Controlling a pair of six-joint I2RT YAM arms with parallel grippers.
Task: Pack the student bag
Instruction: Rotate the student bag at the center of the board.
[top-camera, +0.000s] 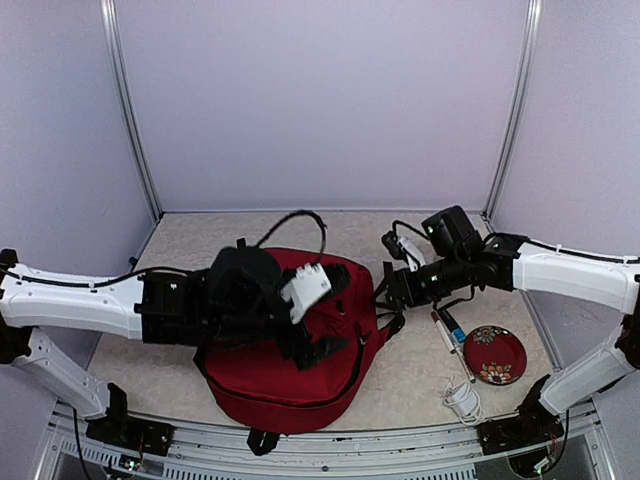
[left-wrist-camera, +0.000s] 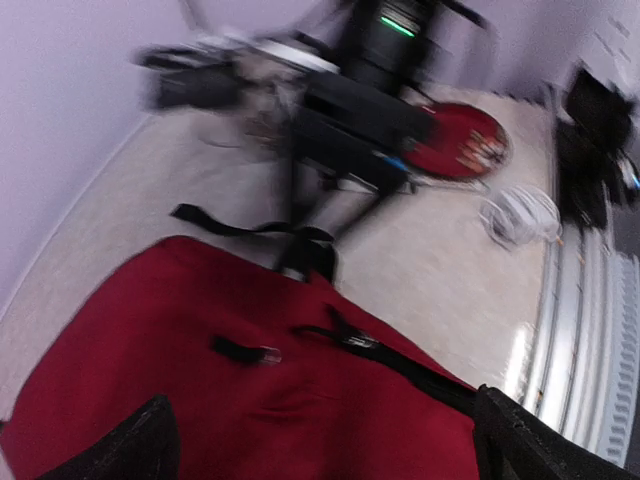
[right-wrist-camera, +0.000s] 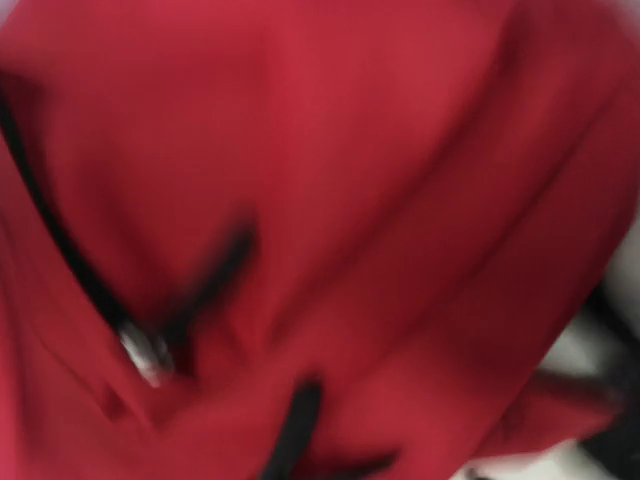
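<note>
The student bag (top-camera: 262, 396) lies flat in the middle of the table, dark red with black zippers. My left gripper (top-camera: 318, 350) hovers over its top face. In the left wrist view the left gripper (left-wrist-camera: 330, 450) stands wide open above the bag (left-wrist-camera: 200, 400), with nothing between its black fingertips (left-wrist-camera: 150, 445). A zipper pull (left-wrist-camera: 355, 340) shows just ahead of it. My right gripper (top-camera: 388, 290) is at the bag's right upper edge, by a black strap. The blurred right wrist view is filled with the bag's red fabric (right-wrist-camera: 380, 150), and the fingers do not show.
A red patterned plate (top-camera: 494, 354) sits to the right of the bag. Pens (top-camera: 450, 330) lie beside it and a white coiled cable (top-camera: 462, 400) lies near the front edge.
</note>
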